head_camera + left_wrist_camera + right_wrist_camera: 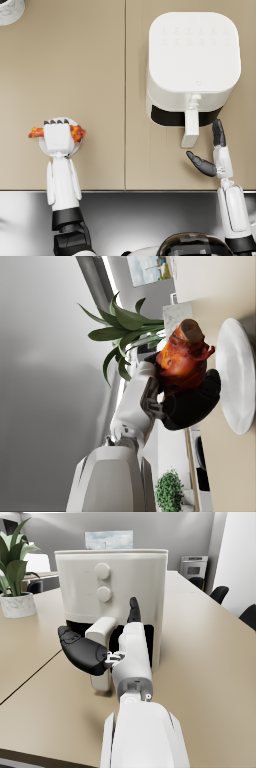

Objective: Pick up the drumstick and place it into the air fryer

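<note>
Drumstick (77, 133) sitting in the left hand (58, 136), near the front edge of the worktop (90, 75), toward its left side. Gripping it across the middle, with the glazed reddish ends sticking out on either side of the hand in the head view. Showing in the left wrist view as a browned, meaty lump (181, 360) with the cut bone end turned outward, dark fingers (192, 401) closing around its lower part. Hovering over a small round white plate (46, 149), which the wrist view shows as a bare disc (236, 376) lying on the worktop, apart from the drumstick and carrying nothing.

Right hand (212, 150) holding nothing, fingers well apart: thumb reaching out toward the left, the remaining fingers pointing at the air fryer (192, 65). Resting just beside the fryer's white handle (190, 129) without clearly touching it; contact cannot be told from the right wrist view (107, 647) either.

Air fryer standing toward the back right of the worktop, white, with its basket drawer showing as a dark band under the body. Contents of the basket hidden.

Standing at the back left corner of the worktop, a potted plant (16, 587) in a pale speckled pot.
</note>
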